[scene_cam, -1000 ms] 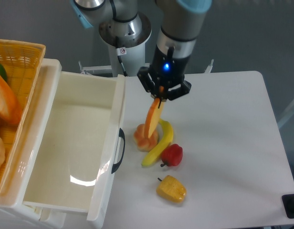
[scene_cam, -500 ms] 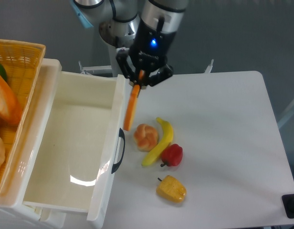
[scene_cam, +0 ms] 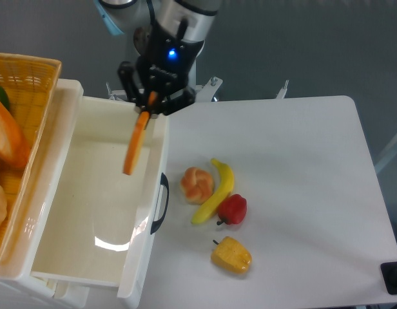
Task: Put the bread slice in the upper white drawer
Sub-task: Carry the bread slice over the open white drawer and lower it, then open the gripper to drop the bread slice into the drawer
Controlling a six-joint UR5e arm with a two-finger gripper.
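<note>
The pincer (scene_cam: pixel 151 103) is shown closed on the top edge of the bread slice (scene_cam: pixel 135 145), which hangs edge-on below it, slightly tilted, with its lower end free in the air. The slice is seen above the inner side of the front panel of the upper white drawer (scene_cam: pixel 63 193), within the open cavity and clear of the floor. The drawer is pulled out, its curved black handle (scene_cam: pixel 161 203) facing the counter (scene_cam: pixel 301 193). On the counter, well apart from the slice, a knotted bun (scene_cam: pixel 196 185), a banana (scene_cam: pixel 216 190), a red pepper (scene_cam: pixel 232 208) and a yellow pepper (scene_cam: pixel 231 255) are laid. A woven basket (scene_cam: pixel 28 96) is seen beyond the drawer at the left edge. The slice is judged to be light, thin and stiff, as no sag is seen along its hanging length; a hold at one crust edge appears sufficient, though swinging or slipping between the fingers could be expected under quick motion.
</note>
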